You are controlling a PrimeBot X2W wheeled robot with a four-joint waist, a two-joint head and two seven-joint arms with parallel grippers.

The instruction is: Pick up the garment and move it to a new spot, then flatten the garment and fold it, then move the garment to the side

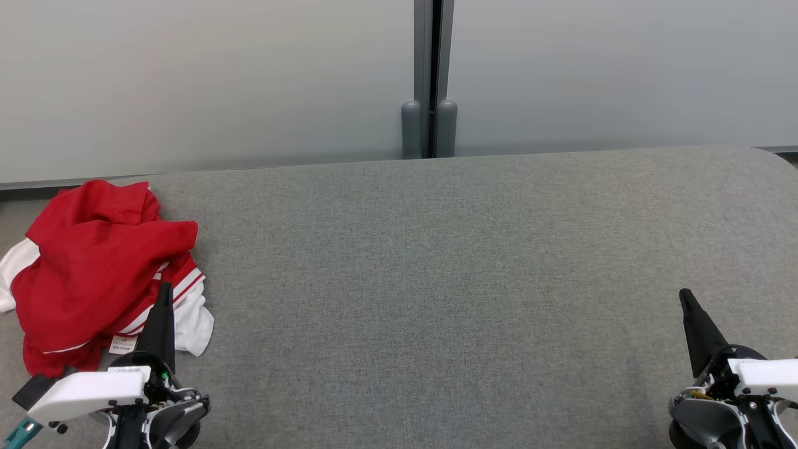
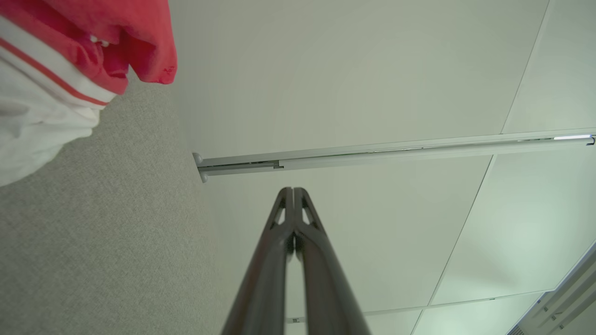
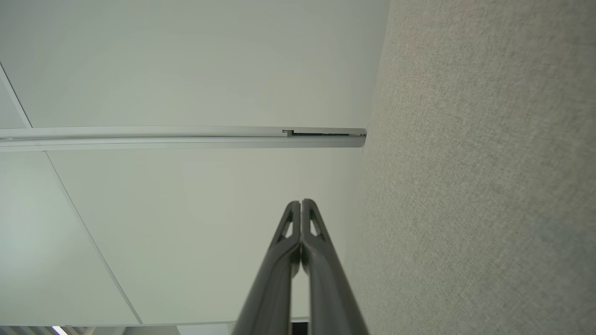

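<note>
Forward, left fingers [image 1: 161,324] pinched, right fingers [image 1: 698,330] pinched

Grey padded surface [image 1: 436,262]: open from centre to right; crumpled garment [image 1: 93,268] blocks left end; wall [image 1: 249,81] bounds rear.

Red garment [image 1: 93,262] (white trim) lies crumpled at table's far-left edge.

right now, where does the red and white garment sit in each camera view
Head view: garment crumpled at the far left on the grey surface, just above the left gripper.
Left wrist view: garment in the top left corner.
Right wrist view: grey surface down the right side, wall panels at the left.
Shared landmark: the grey post between the wall panels, in all three views.
</note>
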